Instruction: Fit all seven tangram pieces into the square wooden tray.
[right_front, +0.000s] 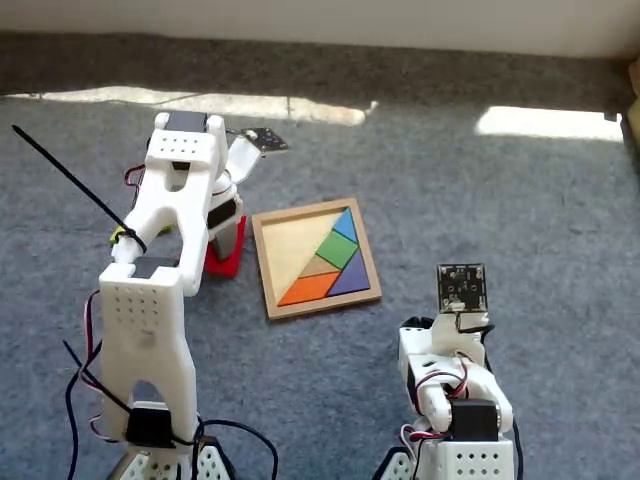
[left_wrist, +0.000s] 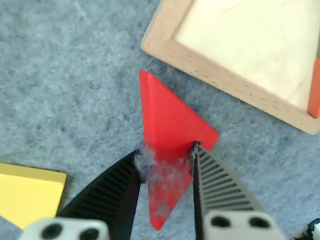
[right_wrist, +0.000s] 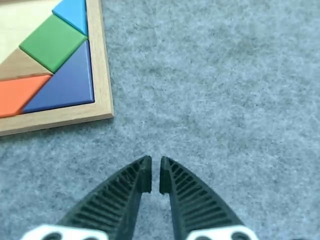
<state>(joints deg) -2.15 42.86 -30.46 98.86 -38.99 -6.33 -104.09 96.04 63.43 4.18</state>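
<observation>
The square wooden tray (right_front: 372, 262) lies on the grey carpet with a light blue, a green, a tan, an orange and a dark blue piece along its right side; its left part is bare wood (left_wrist: 260, 45). The red triangle (left_wrist: 167, 135) sits on the carpet just left of the tray, also seen as the red triangle (right_front: 228, 258). My left gripper (left_wrist: 166, 152) is part open over the red triangle, one finger on each side. A yellow piece (left_wrist: 27, 192) lies on the carpet beside it. My right gripper (right_wrist: 151, 175) hovers over bare carpet near the tray's corner (right_wrist: 102, 107), jaws nearly together, holding nothing.
Grey carpet (right_front: 500, 200) spreads all around the tray. A dark strip and a wall base run along the far edge. A thin black cable (right_front: 70, 180) crosses above the left arm. The right arm's base (right_front: 455, 400) stands at the front right.
</observation>
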